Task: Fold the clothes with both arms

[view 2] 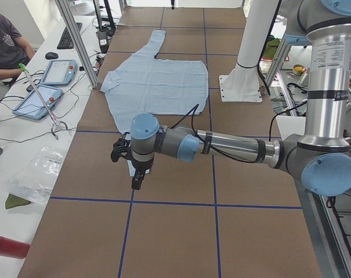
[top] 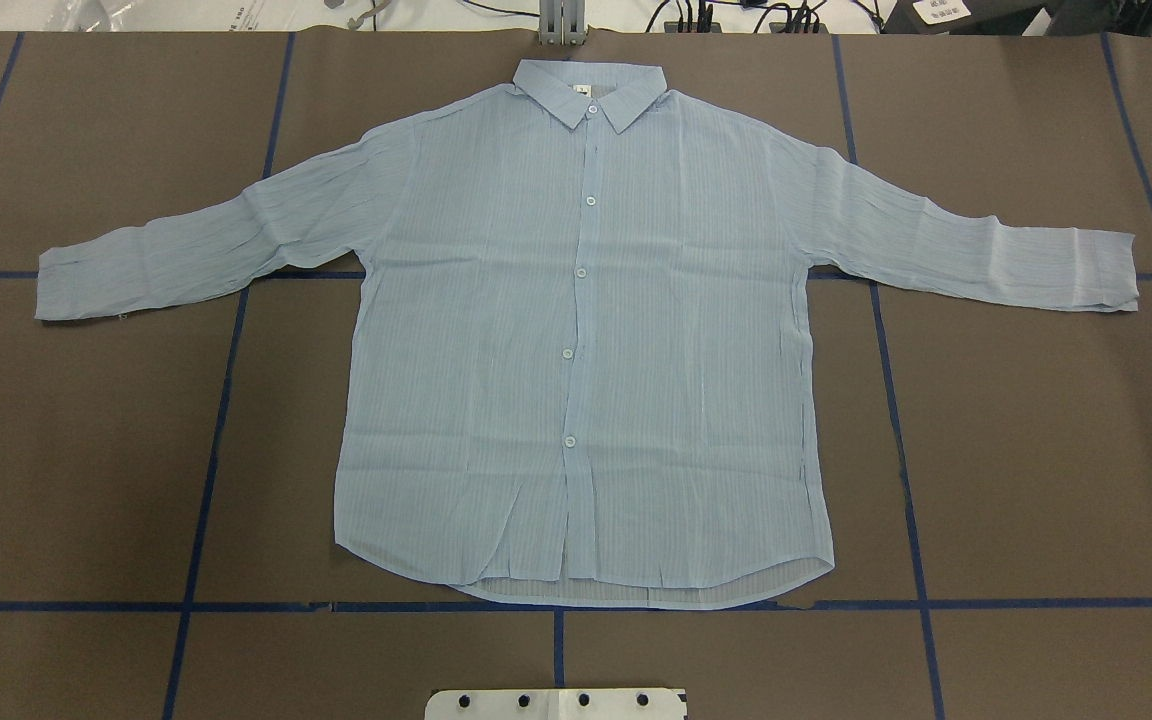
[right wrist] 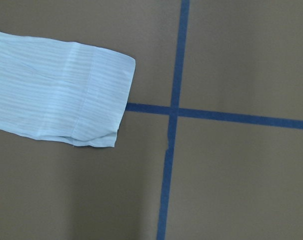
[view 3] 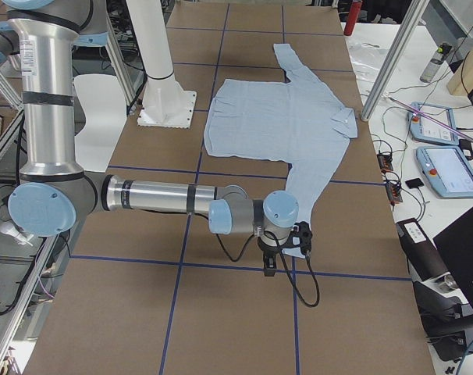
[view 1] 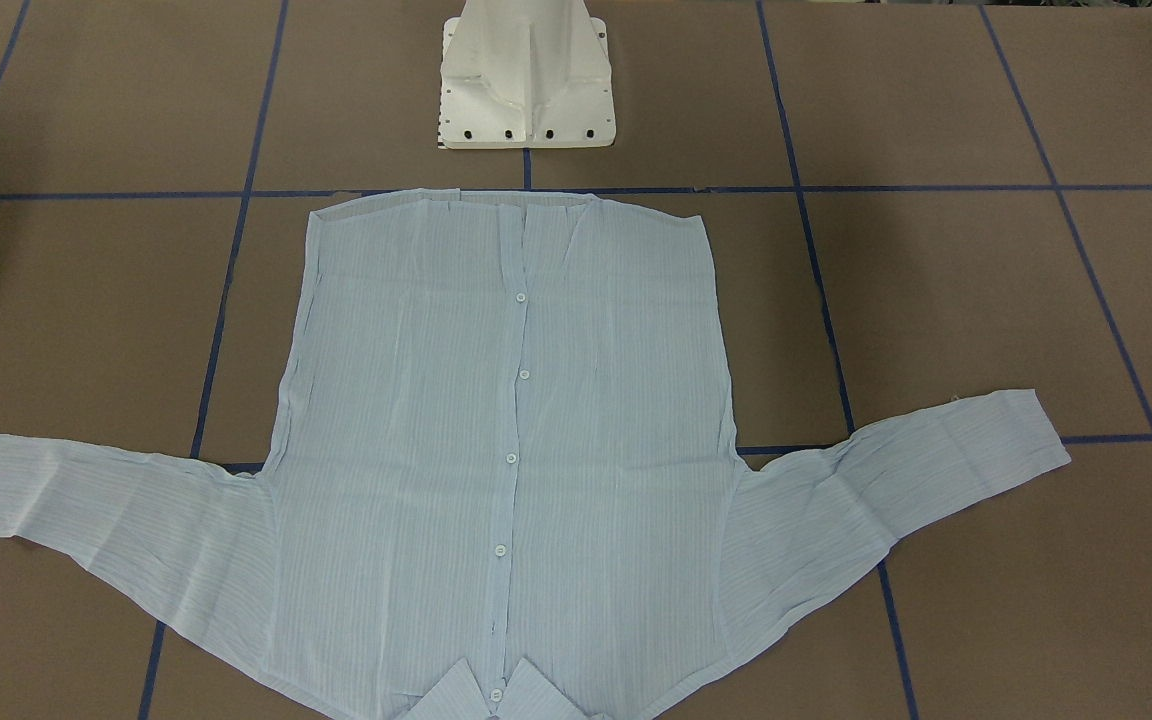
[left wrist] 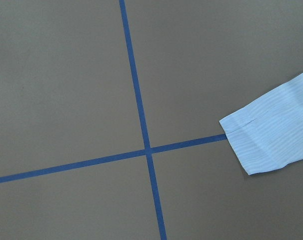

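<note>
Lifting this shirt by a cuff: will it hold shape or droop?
Likely droops: the shirt lies limp, finely wrinkled. Probably light: its hem looks thin, almost see-through. Pushed, it would likely bunch rather than slide.

Shirt [top: 576,330] lies flat on the table [top: 1036,450], buttons up, with the base [view 1: 526,80] just off its hem and its collar at the far end. Its sleeves are spread to either side. Left arm [view 2: 239,149] hangs over the table near one cuff [left wrist: 271,130], right arm [view 3: 151,195] near the other.
</note>
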